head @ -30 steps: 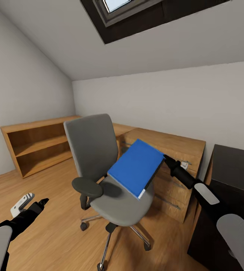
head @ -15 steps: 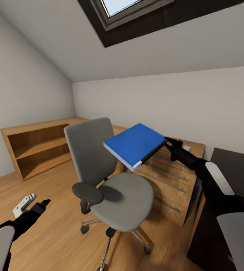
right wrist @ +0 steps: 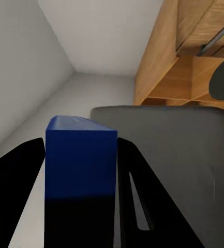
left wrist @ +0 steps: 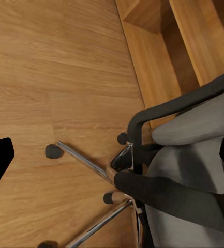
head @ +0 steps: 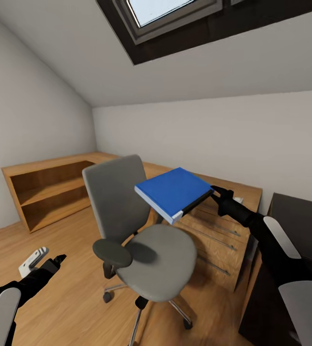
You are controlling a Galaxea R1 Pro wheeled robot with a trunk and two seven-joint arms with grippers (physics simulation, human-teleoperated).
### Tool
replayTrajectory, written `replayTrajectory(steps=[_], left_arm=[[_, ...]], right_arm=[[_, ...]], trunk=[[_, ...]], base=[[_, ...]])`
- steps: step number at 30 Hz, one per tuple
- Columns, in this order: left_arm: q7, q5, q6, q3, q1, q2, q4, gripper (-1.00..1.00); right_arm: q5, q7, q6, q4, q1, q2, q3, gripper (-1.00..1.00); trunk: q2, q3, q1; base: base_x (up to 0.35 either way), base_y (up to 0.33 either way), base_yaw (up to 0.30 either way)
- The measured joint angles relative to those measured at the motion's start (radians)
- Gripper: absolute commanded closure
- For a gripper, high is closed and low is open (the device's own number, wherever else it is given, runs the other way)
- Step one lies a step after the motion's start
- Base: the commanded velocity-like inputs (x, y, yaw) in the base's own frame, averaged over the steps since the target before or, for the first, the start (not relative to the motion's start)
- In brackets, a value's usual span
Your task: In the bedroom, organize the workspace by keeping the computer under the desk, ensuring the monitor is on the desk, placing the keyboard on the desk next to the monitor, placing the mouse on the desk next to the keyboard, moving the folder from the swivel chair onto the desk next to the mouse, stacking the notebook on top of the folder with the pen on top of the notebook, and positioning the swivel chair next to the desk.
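Note:
My right gripper [head: 217, 194] is shut on the black-spined edge of the bright blue folder [head: 172, 191]. It holds the folder nearly level in the air, above the seat and in front of the wooden chest. In the right wrist view the folder [right wrist: 80, 160] sits clamped between my two black fingers [right wrist: 16, 196]. The grey swivel chair [head: 153, 250] stands on the wood floor in the middle of the room with its seat bare. My left gripper [head: 56, 262] hangs low to the chair's left, open and empty. The chair's armrest [left wrist: 168, 191] and chrome base show in the left wrist view.
A wooden drawer chest [head: 223, 230] stands against the back wall behind the chair. A low open wooden shelf [head: 50, 187] runs along the left wall. A dark-topped piece of furniture [head: 297, 214] stands at the right edge. Open floor lies to the left of the chair.
My right gripper has lifted the folder from a steep tilt just over the seat to a higher, nearly level hold. The head view has tilted up slightly. The left arm has barely moved.

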Motion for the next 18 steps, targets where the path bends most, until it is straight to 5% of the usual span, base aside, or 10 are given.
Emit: replayTrajectory(steps=[5, 18], left_arm=[[0.000, -0.001, 0.002, 0.000, 0.000, 0.001, 0.000, -1.00], [0.001, 0.000, 0.000, 0.000, 0.000, 0.000, 0.000, -1.00]], right_arm=[[0.000, 0.001, -0.001, 0.001, 0.000, -0.001, -0.002, 1.00], [0.002, 0.001, -0.005, 0.000, 0.000, -0.002, -0.004, 1.00]], trunk=[[0.035, 0.016, -0.019], [0.126, 0.040, -0.068]], base=[[-0.126, 0.000, 0.000], [-0.335, 0.000, 0.057]])
